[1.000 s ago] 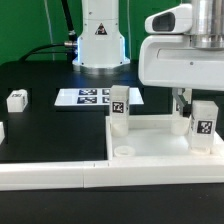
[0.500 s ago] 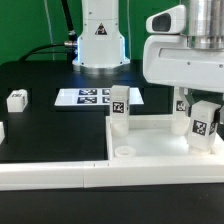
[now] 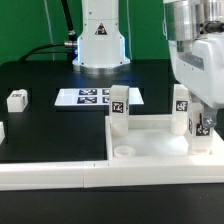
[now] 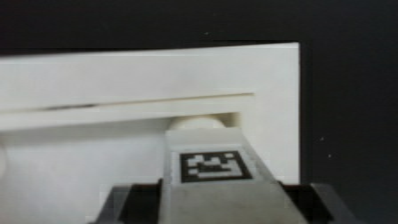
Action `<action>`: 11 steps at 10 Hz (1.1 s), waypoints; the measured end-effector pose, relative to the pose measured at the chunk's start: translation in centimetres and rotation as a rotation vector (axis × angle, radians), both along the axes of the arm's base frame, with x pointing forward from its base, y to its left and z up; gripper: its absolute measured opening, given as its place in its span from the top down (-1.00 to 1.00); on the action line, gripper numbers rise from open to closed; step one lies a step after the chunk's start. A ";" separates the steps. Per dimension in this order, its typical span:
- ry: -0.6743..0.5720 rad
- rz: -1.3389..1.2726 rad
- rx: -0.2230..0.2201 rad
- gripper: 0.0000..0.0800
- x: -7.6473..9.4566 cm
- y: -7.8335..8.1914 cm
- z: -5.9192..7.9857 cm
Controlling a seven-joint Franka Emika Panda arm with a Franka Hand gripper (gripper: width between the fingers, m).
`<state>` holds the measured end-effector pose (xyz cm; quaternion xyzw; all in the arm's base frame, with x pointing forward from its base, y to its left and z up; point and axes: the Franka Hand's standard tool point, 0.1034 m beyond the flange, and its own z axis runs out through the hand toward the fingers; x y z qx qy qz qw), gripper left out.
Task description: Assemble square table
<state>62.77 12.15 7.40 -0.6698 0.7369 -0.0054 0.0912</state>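
Exterior view: the white robot arm [image 3: 195,50] fills the upper right of the frame, reaching down over the large white plastic square tray-like table top [image 3: 150,150], which lies at lower right on the black surface [image 3: 50,125]. Under the arm, a small white block leg [image 3: 203,124] with a black-and-white tag stands upright at the top's right edge. A second tagged leg [image 3: 119,108] stands upright at the top's far left corner, and a third tagged leg [image 3: 181,103] is just beside the first. A round corner socket [image 3: 123,152] shows at the top's near left corner. A loose white block [image 3: 16,99] sits well apart at middle left. The marker board [image 3: 90,97] lies at centre, and a long thin white border rail [image 3: 50,172] runs along the lower left.

Wrist view: the dark grey fingers [image 4: 146,205] are clenched on the small white block leg [image 4: 215,165], one on each side. Whether its far end touches the top cannot be told.
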 end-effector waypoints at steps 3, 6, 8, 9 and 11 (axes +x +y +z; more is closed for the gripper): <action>-0.002 0.020 -0.004 0.27 0.0 0.3 0.0; -0.019 0.490 -0.106 -0.46 0.0 0.7 0.5; -0.035 0.585 -0.124 -0.62 -0.1 0.6 0.7; -0.043 0.676 -0.138 -0.62 0.0 0.5 0.6; -0.056 0.930 -0.195 -0.62 0.1 0.4 0.7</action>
